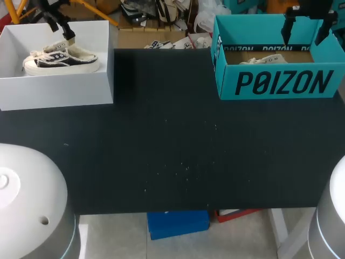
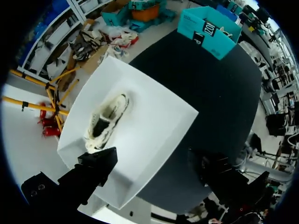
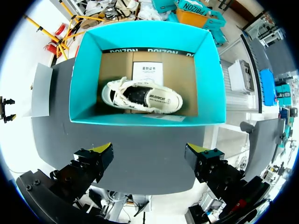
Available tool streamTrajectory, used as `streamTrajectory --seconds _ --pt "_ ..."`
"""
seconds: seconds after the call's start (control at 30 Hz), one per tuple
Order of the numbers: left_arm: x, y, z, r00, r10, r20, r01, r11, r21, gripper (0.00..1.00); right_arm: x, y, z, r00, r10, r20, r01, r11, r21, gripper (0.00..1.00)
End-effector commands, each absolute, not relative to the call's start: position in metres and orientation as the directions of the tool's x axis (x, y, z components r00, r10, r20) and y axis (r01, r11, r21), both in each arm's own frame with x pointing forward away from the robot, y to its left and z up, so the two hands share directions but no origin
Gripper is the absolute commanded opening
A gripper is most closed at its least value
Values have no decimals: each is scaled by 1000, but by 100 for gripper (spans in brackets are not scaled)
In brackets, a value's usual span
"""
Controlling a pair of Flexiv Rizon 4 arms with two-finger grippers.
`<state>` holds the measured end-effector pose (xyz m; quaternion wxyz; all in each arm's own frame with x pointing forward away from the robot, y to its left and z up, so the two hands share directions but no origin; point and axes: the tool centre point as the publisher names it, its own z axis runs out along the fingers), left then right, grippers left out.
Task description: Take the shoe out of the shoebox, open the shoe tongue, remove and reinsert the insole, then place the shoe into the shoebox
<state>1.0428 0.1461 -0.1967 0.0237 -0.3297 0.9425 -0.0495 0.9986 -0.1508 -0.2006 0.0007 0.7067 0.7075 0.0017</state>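
Note:
A black-and-white shoe [image 1: 60,58] lies on its sole in an open white box [image 1: 54,91] at the table's far left. My left gripper [image 1: 59,27] hangs above that box; in the left wrist view the gripper [image 2: 154,168] is open, with the shoe [image 2: 107,122] ahead of its fingers inside the white box [image 2: 154,126]. A teal shoebox [image 1: 280,81] stands at the far right with a white shoe [image 1: 264,60] inside. My right gripper [image 1: 305,27] hovers over it, open [image 3: 149,151] and empty, the white shoe [image 3: 142,95] lying on the cardboard floor of the teal shoebox [image 3: 145,120].
The black tabletop [image 1: 172,151] stretches between the two boxes and toward the front edge. The white bases of my arms [image 1: 27,199] [image 1: 334,216] stand at the near corners. A paper card [image 3: 145,72] lies in the teal box behind the shoe.

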Motion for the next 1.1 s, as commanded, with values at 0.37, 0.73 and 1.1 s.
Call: streamTrajectory --seconds 0.37,0.73,1.1 --pt "1049 157 -197 -991 11 136 -22 972 -236 100 999 -151 -200 -1 1000 1 1000 1 2 100" --pt "1064 173 -206 -996 9 85 -4 989 -149 100 999 -151 -200 -1 1000 1 1000 1 2 100" --pt "1084 185 -239 -1000 6 7 5 992 -124 100 999 -151 -200 -1 1000 1 1000 1 2 100"
